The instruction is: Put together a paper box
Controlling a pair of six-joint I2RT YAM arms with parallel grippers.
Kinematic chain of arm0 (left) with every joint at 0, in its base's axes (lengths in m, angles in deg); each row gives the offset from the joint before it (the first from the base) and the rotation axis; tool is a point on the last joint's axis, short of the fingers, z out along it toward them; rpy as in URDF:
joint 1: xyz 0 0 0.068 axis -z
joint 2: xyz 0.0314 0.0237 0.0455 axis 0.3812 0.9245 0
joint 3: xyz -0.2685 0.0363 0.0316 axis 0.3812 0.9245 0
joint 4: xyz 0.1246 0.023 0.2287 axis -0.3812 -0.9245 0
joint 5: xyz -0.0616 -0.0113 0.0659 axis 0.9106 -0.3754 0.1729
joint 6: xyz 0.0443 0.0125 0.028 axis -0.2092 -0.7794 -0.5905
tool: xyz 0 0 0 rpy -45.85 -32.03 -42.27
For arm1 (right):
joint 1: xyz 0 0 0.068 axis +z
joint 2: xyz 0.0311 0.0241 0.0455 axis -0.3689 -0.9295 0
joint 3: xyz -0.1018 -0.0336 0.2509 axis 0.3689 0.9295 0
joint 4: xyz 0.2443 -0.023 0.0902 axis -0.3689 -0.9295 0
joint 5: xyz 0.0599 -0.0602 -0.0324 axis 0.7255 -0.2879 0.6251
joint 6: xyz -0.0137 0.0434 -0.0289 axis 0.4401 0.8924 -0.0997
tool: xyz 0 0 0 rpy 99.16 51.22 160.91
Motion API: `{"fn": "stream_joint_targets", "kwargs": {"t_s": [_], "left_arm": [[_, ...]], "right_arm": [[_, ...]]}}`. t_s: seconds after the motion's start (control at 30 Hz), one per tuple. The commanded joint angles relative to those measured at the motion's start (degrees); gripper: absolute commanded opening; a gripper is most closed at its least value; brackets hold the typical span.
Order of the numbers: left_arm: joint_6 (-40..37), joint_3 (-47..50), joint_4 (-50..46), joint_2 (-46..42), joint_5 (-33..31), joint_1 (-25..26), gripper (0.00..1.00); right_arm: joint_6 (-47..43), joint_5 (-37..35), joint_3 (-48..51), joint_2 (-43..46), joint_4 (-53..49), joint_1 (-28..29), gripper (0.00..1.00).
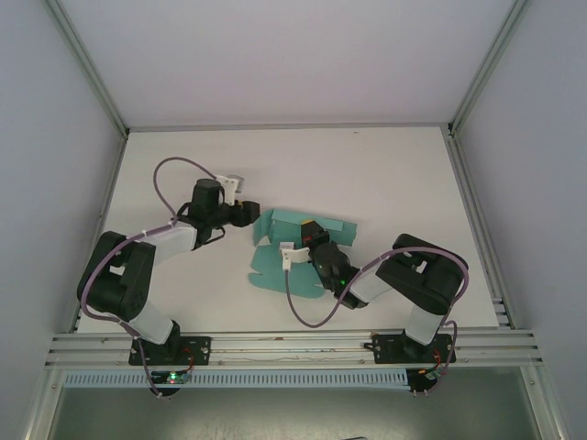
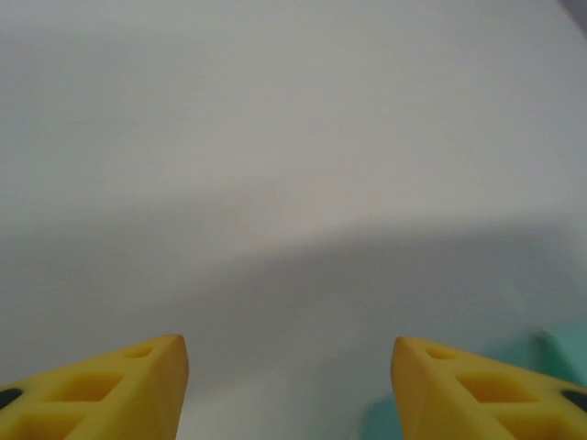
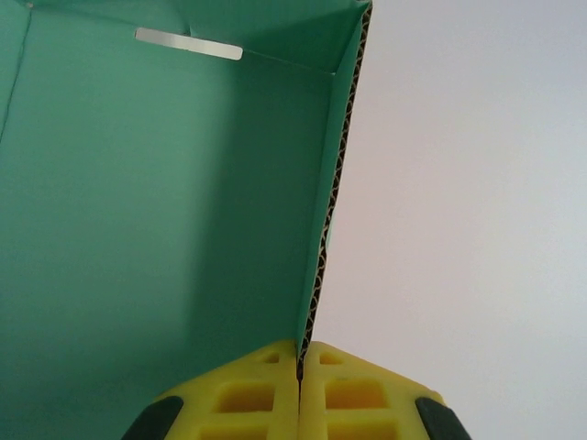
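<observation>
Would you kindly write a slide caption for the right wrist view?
Right gripper pinching the corrugated edge of the teal paper box wall over the white table.

No text, label, brand, number or sign can be read. The paper box (image 3: 138, 229) is plain teal card. The pale strip (image 3: 188, 43) on its inner wall is blank, and the white desk (image 1: 385, 174) bears no legible marking.
</observation>
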Motion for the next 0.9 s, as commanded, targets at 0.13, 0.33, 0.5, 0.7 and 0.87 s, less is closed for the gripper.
{"fn": "stream_joint_targets", "kwargs": {"t_s": [0.13, 0.33, 0.5, 0.7, 0.87], "left_arm": [[-5.98, 6.36, -0.74, -2.77, 5.27, 6.17, 0.52], [-6.6, 6.36, 2.86, 0.17, 2.51, 8.02, 0.5], [-8.85, 6.12, 8.37, 3.23, -0.04, 8.96, 0.52], [-10.6, 1.66, 8.64, 8.88, 4.61, 10.25, 0.62], [-12.9, 3.94, 12.16, 7.54, 3.73, 11.77, 0.66]], "right_arm": [[2.49, -1.07, 0.78, 0.99, -5.01, 0.88, 0.0], [3.41, -1.45, 0.65, 1.38, -6.82, 1.88, 0.0], [4.7, -1.41, 0.73, 2.52, -9.03, 2.46, 0.0], [7.95, -0.13, 0.17, 3.65, -14.17, 3.59, 0.0], [10.95, -0.61, 0.3, 4.37, -18.4, 4.88, 0.0]]}}
